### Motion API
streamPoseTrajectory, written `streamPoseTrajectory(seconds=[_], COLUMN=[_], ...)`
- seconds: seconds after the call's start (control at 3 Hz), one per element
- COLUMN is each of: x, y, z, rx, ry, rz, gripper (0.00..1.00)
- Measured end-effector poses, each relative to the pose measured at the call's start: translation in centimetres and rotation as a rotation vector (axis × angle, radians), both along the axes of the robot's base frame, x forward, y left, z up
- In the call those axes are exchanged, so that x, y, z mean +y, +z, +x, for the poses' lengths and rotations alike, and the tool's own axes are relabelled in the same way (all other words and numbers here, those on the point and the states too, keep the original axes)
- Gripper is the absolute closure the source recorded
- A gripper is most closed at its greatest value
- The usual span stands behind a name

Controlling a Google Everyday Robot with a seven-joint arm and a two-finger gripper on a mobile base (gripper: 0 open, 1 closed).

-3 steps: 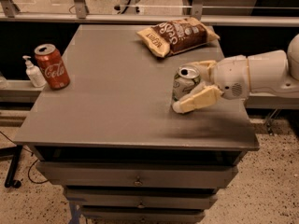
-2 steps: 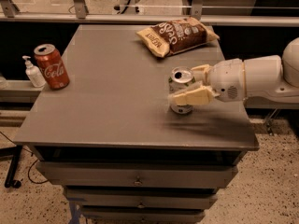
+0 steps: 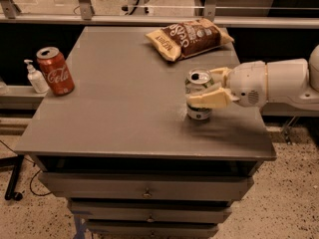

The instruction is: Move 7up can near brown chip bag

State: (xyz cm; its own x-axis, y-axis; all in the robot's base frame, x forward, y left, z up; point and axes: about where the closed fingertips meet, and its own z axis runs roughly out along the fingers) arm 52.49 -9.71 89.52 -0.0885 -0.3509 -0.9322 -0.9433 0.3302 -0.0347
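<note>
The 7up can (image 3: pixel 199 87), silver with green markings and an open silver top, stands upright at the right middle of the grey table (image 3: pixel 114 108). My gripper (image 3: pixel 209 88) reaches in from the right and is shut on the can. One cream finger (image 3: pixel 207 101) crosses the can's front and the other finger (image 3: pixel 220 74) lies behind it. I cannot tell whether the can's base touches the table. The brown chip bag (image 3: pixel 188 37) lies flat at the table's far edge, about a can's height behind the 7up can.
A red Coca-Cola can (image 3: pixel 55 70) stands at the table's left edge. A small white pump bottle (image 3: pixel 35 76) sits on a ledge left of the table. Drawers (image 3: pixel 144 190) run below the tabletop. A railing and glass stand behind the table.
The near finger has moved in across the can's front. Gripper and can shifted slightly left, then back a little to the right; the can stays upright.
</note>
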Motion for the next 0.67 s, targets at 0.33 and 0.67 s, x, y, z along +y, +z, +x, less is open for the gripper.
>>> streamPoseTrajectory(seconds=[0.33, 0.67], x=[-3.61, -3.56], y=[3.79, 3.73], z=[2.00, 1.97], rx=[-0.084, -0.083], ry=[-0.066, -0.065], rz=[-0.035, -0.035], gripper=[1.00, 1.00])
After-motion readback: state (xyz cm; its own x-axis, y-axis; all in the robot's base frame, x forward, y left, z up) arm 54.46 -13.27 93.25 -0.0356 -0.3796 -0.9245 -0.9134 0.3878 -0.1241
